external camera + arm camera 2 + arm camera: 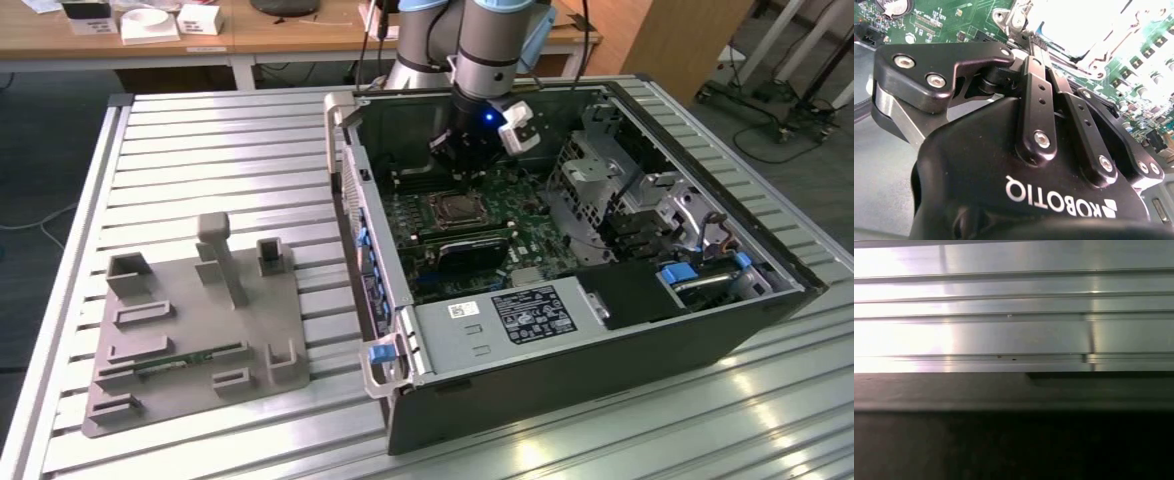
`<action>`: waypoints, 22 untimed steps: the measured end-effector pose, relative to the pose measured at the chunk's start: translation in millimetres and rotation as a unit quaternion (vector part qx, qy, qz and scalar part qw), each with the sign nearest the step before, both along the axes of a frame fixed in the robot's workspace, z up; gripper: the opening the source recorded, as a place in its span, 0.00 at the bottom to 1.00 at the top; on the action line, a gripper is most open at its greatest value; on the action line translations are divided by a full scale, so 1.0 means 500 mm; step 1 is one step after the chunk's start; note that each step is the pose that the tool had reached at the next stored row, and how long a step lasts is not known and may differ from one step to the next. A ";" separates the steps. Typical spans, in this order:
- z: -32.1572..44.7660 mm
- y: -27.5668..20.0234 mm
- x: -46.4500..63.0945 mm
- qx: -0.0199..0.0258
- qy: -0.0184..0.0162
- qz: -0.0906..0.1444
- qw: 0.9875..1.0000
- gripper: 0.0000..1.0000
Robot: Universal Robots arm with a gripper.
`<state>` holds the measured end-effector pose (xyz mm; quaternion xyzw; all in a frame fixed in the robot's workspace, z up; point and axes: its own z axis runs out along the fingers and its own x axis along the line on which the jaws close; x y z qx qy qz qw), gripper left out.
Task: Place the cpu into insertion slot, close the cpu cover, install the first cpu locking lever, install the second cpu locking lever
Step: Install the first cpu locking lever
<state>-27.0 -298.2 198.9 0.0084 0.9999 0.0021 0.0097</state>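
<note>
Closest to the lens in the second wrist view is my gripper (1026,45), its black fingers pressed together, with the tips at the edge of the processor socket; nothing is visibly pinched between them. In the exterior view the gripper (461,165) hangs inside the open computer case (601,360), just above the socket. The cpu (458,211) sits in that socket on the green motherboard (527,215), silver top up. The cpu cover (431,210) frames it. Nearer the case front lies a grey box (514,320) with a white label. The case rests on a slatted metal table (200,130). A grey fixture block (200,330) stands well apart, toward the exterior view's left.
</note>
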 end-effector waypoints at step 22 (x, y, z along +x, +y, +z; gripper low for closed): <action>0.022 0.0002 -0.007 0.000 0.000 0.002 1.000 0.10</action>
